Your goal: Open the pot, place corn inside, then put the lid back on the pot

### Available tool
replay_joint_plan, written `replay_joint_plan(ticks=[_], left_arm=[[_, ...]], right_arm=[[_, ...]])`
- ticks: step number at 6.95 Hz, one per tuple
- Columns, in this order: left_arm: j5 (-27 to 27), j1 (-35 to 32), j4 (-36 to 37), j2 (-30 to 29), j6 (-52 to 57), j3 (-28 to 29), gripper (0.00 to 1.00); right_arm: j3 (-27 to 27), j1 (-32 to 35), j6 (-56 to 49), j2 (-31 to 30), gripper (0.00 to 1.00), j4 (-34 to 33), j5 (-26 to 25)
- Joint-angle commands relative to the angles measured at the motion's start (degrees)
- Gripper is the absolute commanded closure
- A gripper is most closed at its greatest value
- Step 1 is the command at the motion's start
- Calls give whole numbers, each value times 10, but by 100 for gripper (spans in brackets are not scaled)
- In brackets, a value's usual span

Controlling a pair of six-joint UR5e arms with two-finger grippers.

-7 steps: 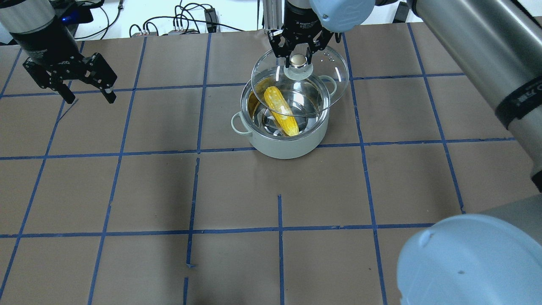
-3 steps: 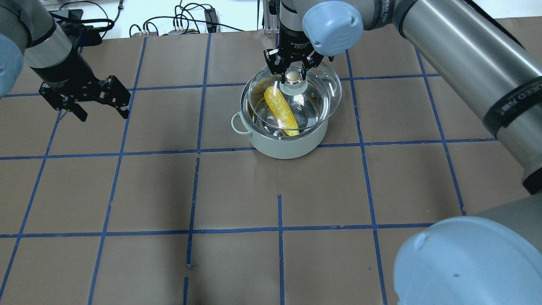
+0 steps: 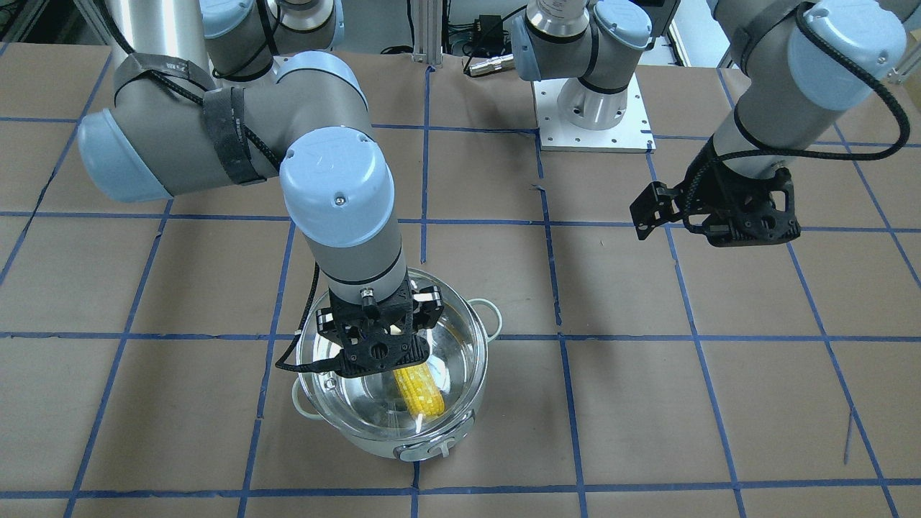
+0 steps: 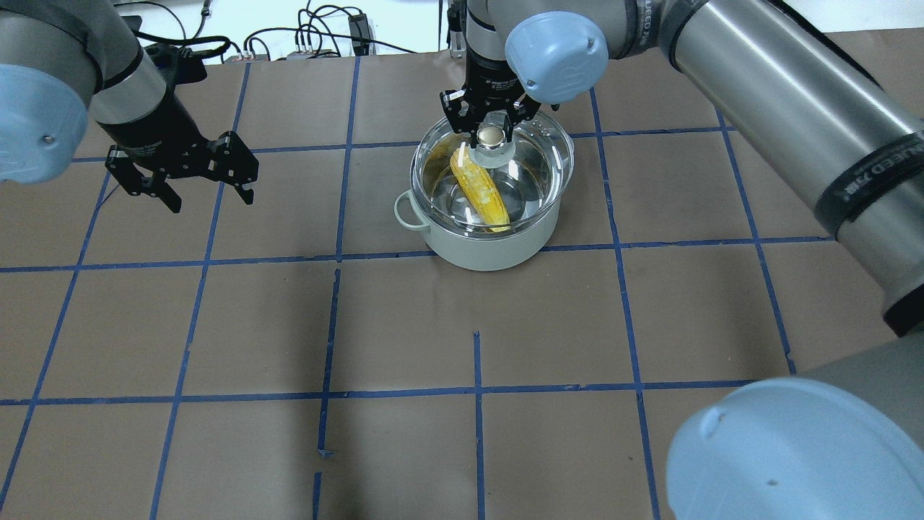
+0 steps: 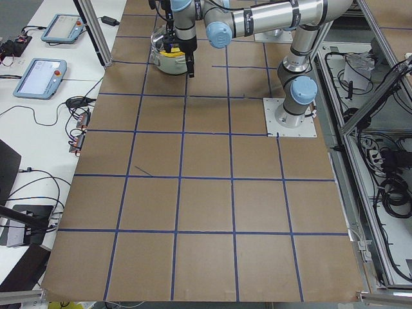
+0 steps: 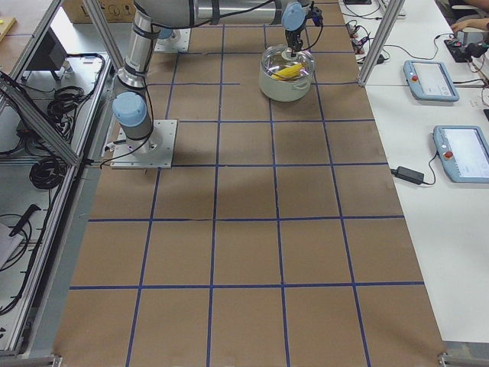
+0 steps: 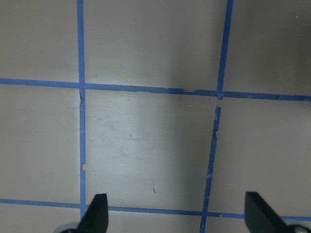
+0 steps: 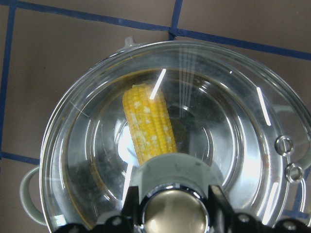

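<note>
The pale mint-white pot (image 4: pixel 491 249) stands on the table's far middle, and shows in the front view (image 3: pixel 403 447) too. The yellow corn (image 4: pixel 482 189) lies inside it, seen through the glass in the right wrist view (image 8: pixel 148 126). The clear glass lid (image 4: pixel 538 162) sits level over the pot's rim and covers it (image 3: pixel 453 338). My right gripper (image 4: pixel 491 124) is shut on the lid's beige knob (image 8: pixel 175 209) from above. My left gripper (image 4: pixel 211 201) is open and empty, hanging over bare table well left of the pot (image 7: pixel 176 216).
Brown paper with blue tape grid lines (image 4: pixel 476 393) covers the table. Cables and boxes (image 4: pixel 310 40) lie beyond the far edge. The right arm's large elbow (image 4: pixel 794 448) fills the near right corner of the overhead view.
My right gripper has brought the lid down and toward the near side, from tilted above the pot's far rim to level over the pot. My left gripper has moved right, toward the pot.
</note>
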Motion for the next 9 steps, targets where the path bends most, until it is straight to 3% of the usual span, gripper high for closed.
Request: replay_joint_plan(ticks=[1,7,8,9], left_arm=[[-1,-10,3,-4,-21,5,0],[-37,-4,33,5,-4,-4,0],[-35,-4,80,2,-3,-9,0],[-35,-4,79,3,-4,-9,0]], right_arm=[[8,3,0,-1,82,0,2],[10,3,0,1,81,-12,4],[10,3,0,3,81,-13,4],[10,3,0,3,81,-13,4]])
